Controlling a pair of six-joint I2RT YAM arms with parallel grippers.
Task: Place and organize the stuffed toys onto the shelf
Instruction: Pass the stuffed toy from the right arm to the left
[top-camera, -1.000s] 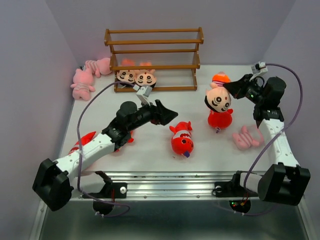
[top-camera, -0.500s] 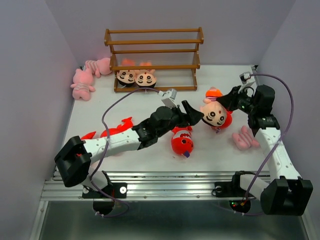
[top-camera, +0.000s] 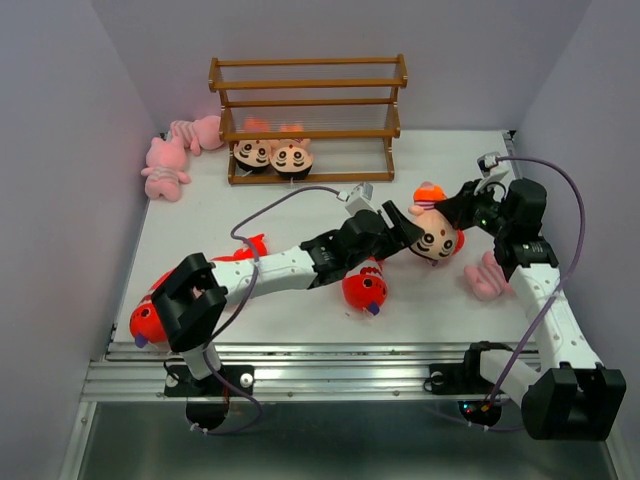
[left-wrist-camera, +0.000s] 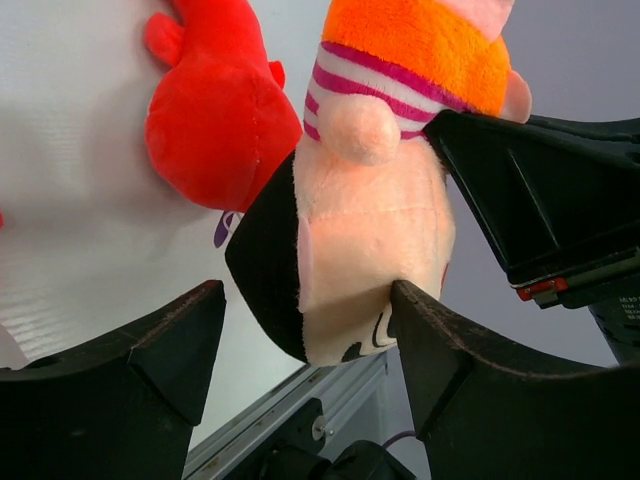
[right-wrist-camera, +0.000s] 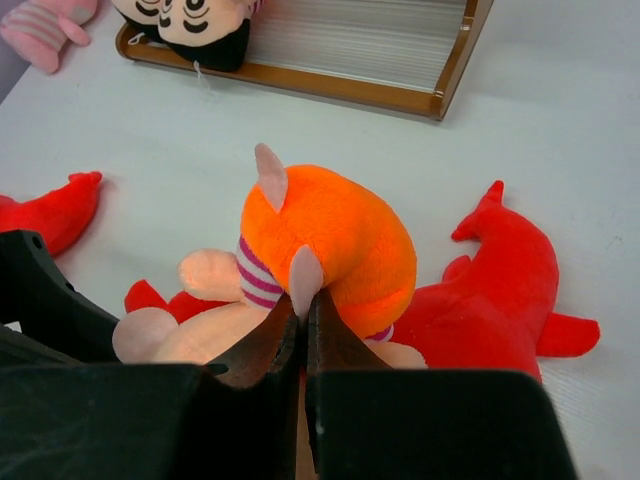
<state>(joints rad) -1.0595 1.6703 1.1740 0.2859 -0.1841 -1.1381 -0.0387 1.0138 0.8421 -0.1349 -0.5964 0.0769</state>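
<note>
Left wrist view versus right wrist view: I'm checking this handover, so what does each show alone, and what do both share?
Only the left wrist: the boy doll's black hair inside the open left claw. Only the right wrist: the shelf, two dolls on its bottom tier, a pink toy. Both: the boy doll, pinched by the shut right claw, and a red fish.
</note>
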